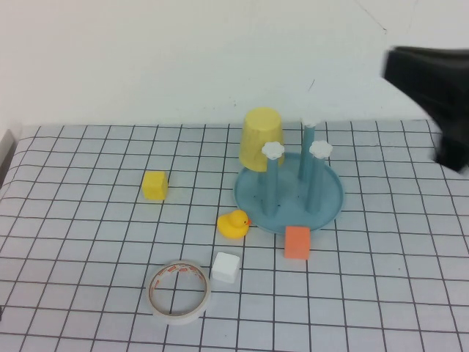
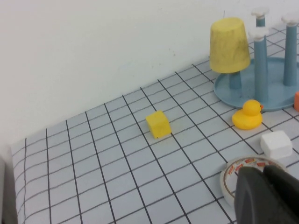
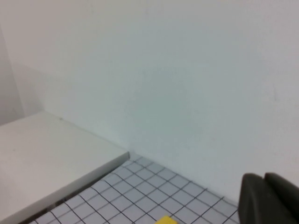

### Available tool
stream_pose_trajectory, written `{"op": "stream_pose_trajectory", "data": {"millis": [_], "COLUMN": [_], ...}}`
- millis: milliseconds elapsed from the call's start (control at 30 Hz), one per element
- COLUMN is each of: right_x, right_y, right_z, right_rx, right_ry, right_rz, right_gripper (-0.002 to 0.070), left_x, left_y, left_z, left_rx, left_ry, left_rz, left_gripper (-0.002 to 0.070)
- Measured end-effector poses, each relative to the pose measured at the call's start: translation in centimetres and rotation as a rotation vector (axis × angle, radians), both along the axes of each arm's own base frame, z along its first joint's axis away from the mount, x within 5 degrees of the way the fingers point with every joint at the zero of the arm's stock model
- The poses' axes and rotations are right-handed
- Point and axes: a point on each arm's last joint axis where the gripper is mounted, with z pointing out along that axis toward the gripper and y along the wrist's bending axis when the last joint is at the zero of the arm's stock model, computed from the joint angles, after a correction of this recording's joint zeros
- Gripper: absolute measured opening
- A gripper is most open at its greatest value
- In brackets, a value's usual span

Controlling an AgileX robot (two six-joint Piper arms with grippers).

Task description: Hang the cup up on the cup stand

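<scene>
Pincers [image 2: 266,179] [image 3: 264,184] closed; pale-yellow cup [image 1: 261,139] inverted.

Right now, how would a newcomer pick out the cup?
Find the blue cup stand at the table's far right-centre. The cup sits upside down over its far-left post. It is the largest yellow item, plain and tapered, raised off the table, unlike the yellow cube and rubber duck lying on the grid.
</scene>
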Motion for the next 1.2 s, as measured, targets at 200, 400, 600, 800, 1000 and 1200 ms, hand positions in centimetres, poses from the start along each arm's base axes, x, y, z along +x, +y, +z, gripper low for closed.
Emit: {"op": "stream_pose_trajectory", "data": {"millis": [200,400,600,800,1000,1200], "right_x": [-6.2,-11.4,-13.4,-13.6,-12.8,-12.5], "right_y": [-3.5,-7.2,-8.2,-8.2,-8.6,-8.8], "right_z": [0.1,-1.4,-4.2,-6.9,-9.8,-11.1], "right_rx": [0.042,0.097,0.105,0.084,-0.017,-0.098], "right_ry": [-0.109,-0.214,-0.231,-0.191,-0.144,-0.146], "right_rz": [-0.055,-0.163,-0.163,-0.163,-0.24,-0.27], "right_gripper": [0.0005,0.0004,0.0003,0.0002,0.0002,0.0002], "left_x": [0.1,0.1,0.1,0.1,0.1,0.1], "left_y": [-0.1,-0.1,-0.1,-0.1,-0.1,-0.1], "left_z": [-0.8,-0.8,-0.8,-0.8,-0.8,-0.8], "left_rx": [0.015,0.016,0.016,0.016,0.014,0.014], "left_ry": [0.016,0.016,0.016,0.016,0.017,0.017], "left_rz": [-0.001,-0.001,-0.001,-0.001,-0.001,-0.001], "left_gripper": [-0.0001,-0.0001,-0.0001,-0.0001,-0.0001,-0.0001]}}
